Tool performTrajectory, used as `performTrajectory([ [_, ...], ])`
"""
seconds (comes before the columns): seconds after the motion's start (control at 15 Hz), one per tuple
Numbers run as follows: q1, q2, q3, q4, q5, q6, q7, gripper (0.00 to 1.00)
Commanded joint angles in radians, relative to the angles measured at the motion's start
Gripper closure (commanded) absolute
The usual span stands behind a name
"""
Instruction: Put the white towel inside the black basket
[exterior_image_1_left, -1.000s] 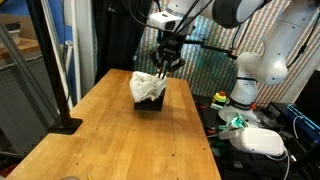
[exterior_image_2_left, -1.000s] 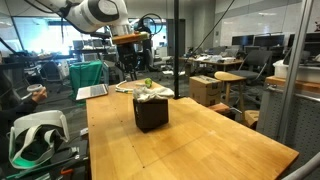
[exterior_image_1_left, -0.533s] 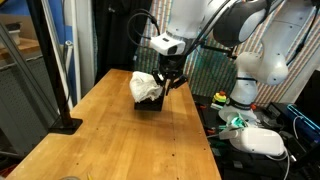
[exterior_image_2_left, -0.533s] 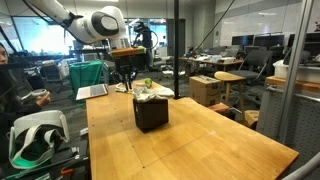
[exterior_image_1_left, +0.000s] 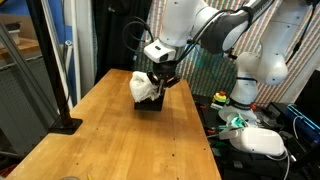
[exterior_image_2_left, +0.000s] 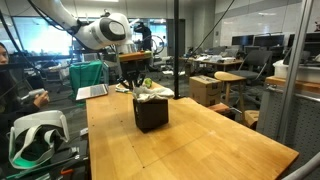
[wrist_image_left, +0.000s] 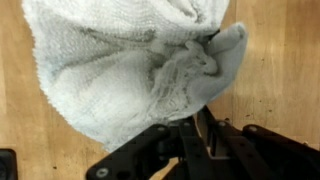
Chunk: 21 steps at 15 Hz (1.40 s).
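White towel (exterior_image_1_left: 145, 87) heaped atop the black basket (exterior_image_1_left: 153, 105), not yet pushed inside; the gripper (wrist_image_left: 204, 122), fingers drawn together and seemingly clamping nothing, sits just beside the heap, which in the wrist view lies directly ahead of the fingertips.

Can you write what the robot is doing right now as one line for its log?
towel: heaped on basket, sticking out | fingers: low beside towel | grip: unclear
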Motion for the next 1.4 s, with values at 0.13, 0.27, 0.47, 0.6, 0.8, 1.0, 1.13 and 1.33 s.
performTrajectory([
  [0.13,-0.036,-0.081,-0.029,-0.006,-0.078,0.000,0.034,0.84],
  [0.27,-0.044,-0.105,-0.039,-0.012,-0.090,0.003,0.041,0.84],
  [0.47,-0.053,-0.123,-0.055,-0.015,-0.090,0.005,0.041,0.84],
  [0.6,-0.058,-0.122,-0.067,-0.022,-0.071,0.017,0.030,0.84],
  [0.8,-0.059,-0.104,-0.089,-0.029,-0.033,0.043,0.010,0.84],
  [1.0,-0.063,-0.088,-0.106,-0.033,-0.002,0.062,-0.004,0.84],
  [1.13,-0.066,-0.076,-0.116,-0.029,0.017,0.072,-0.017,0.84],
  [1.33,-0.072,-0.054,-0.128,-0.017,0.054,0.092,-0.046,0.84],
])
